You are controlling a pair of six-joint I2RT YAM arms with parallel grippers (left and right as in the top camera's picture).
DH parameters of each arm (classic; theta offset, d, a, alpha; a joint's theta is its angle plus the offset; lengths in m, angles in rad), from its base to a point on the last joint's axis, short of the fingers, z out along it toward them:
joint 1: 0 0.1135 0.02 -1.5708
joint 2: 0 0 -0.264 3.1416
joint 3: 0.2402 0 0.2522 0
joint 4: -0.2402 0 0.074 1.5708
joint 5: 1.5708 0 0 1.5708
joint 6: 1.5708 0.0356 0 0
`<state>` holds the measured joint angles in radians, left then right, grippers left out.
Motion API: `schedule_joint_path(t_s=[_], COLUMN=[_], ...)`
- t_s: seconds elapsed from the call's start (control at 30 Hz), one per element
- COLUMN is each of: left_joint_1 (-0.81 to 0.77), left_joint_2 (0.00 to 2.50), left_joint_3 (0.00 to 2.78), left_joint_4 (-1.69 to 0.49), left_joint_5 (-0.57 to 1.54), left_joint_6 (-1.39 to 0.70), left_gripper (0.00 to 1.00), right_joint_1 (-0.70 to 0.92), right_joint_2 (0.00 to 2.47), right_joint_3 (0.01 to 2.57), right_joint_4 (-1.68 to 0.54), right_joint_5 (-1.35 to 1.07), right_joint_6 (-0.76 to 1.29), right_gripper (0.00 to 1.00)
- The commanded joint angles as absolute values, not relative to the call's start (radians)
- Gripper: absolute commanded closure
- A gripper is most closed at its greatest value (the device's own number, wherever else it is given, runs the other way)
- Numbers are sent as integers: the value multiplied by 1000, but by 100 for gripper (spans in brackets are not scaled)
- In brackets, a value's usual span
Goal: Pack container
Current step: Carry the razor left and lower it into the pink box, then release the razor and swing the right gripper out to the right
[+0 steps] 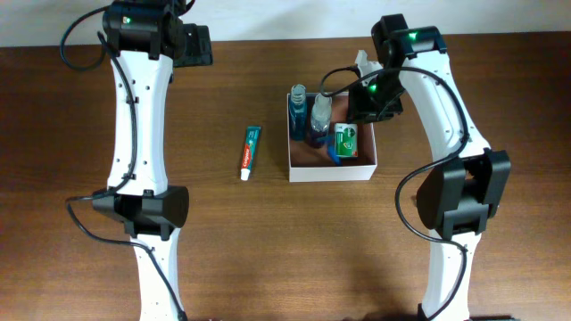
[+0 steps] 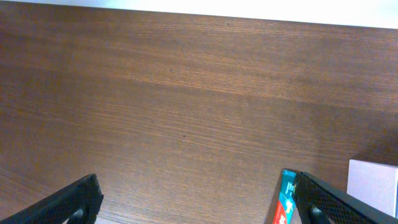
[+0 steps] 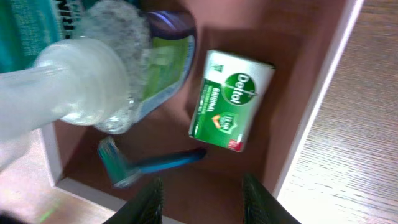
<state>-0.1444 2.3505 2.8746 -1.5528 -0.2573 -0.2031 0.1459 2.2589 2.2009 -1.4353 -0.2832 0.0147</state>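
The brown wooden bench (image 1: 268,250) carries everything. The left arm (image 1: 138,107) stretches straight away from its base, well to the left of the container (image 1: 330,173). Its left hand (image 2: 196,190) hangs high above bare wood with the fingers spread wide and nothing between them. The right arm (image 1: 442,98) rises along the container's right side, bends at the far end and folds back. That sets the right hand (image 3: 202,196) above the container's far right part, pointing down into it. Its fingers stand apart and grip nothing. The container, a square shallow white-walled box with a pinkish-brown floor, sits near the middle of the bench, between the two arms. Inside it, a light blue bottle (image 1: 297,102) and a dark blue bottle (image 1: 318,120) stand side by side toward the left wall. The dark blue bottle has a clear cap. A green soap box (image 1: 347,141) lies flat near the container's right wall. A toothpaste tube (image 1: 250,152) lies on the bench outside the container, to its left and apart from it. A blue razor (image 3: 146,163) rests on the container's floor beside the soap box.
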Motion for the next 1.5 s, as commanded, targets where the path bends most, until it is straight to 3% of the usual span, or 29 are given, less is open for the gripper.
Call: schedule_joint_path(t_s=[0.0,0.73,0.77,0.8,0.83,1.1,1.47], left_joint_1=[-142,-142,-142,-142,-142,-142,-142], left_joint_2=[2339,2339,2339,2339,2339,2339,2339], left_joint_3=[2886,2886,2886,2886,2886,2886,2886], left_joint_4=[-1554,-1554,-1554,-1554,-1554,-1554,-1554], left_joint_5=[-250,-250,-250,-250,-250,-250,-250], left_joint_6=[-212,-212,-212,-212,-212,-212,-212], left_gripper=[1,1,1,1,1,1,1], right_joint_1=[142,-237,-261,-281,-298,-447,-799], right_joint_2=[2229,1931,1915,1897,1879,1684,1469], right_joint_3=[2194,2193,2193,2188,2180,1991,1532], right_joint_4=[-1441,-1689,-1699,-1699,-1699,-1688,-1496], right_joint_5=[-212,-197,-198,-202,-201,-197,-206], right_joint_6=[17,16,17,17,22,145,379], right_gripper=[64,39,32,4,1,1,1])
